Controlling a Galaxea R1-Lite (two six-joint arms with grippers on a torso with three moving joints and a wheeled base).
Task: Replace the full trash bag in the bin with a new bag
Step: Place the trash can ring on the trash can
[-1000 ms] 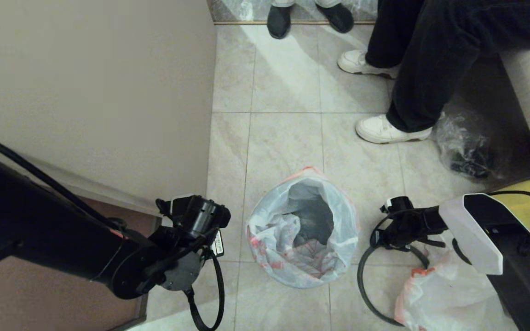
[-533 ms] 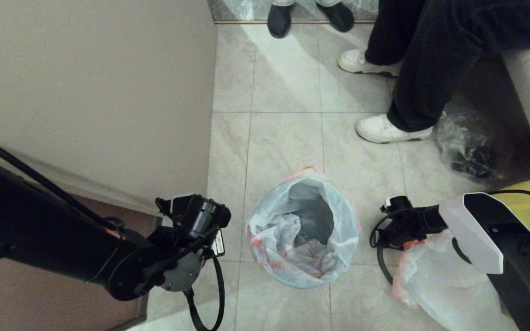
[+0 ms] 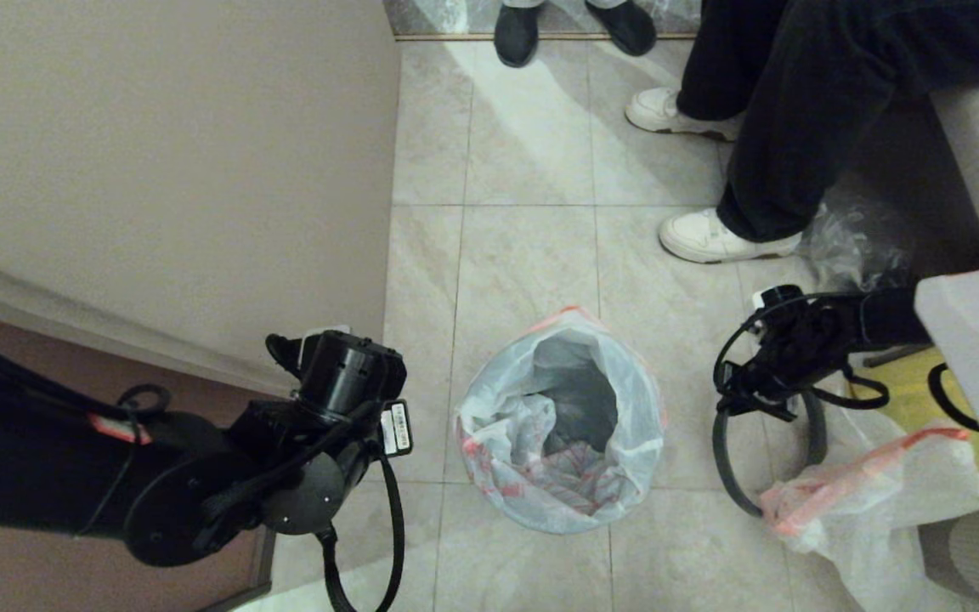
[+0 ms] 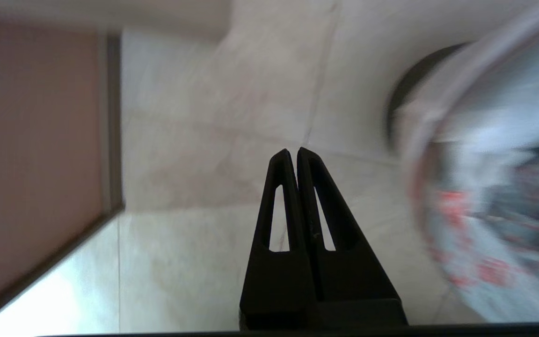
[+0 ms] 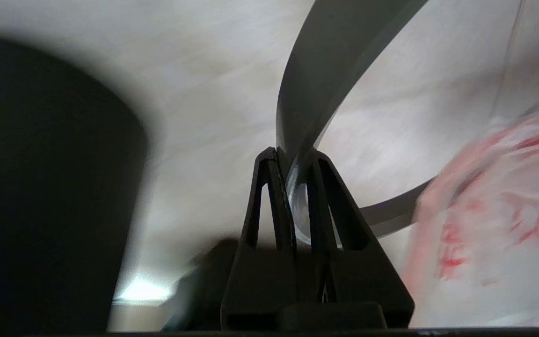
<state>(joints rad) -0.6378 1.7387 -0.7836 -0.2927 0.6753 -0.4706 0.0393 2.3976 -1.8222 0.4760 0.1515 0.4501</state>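
Here the new bag point(image 3: 562, 425) lines the bin point(image 4: 407, 89), crumpled.

Thin translucent plastic new bag point(image 3: 562, 425), smooth grey plastic rim ring point(image 3: 732, 463), glossy tiled floor point(image 3: 532, 246)

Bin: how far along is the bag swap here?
Done: full trash bag out on the floor; new bag lines the bin. In hand: right hand grips the grey rim ring. Left: seating that ring on the bin. The left hand sits shut beside it.
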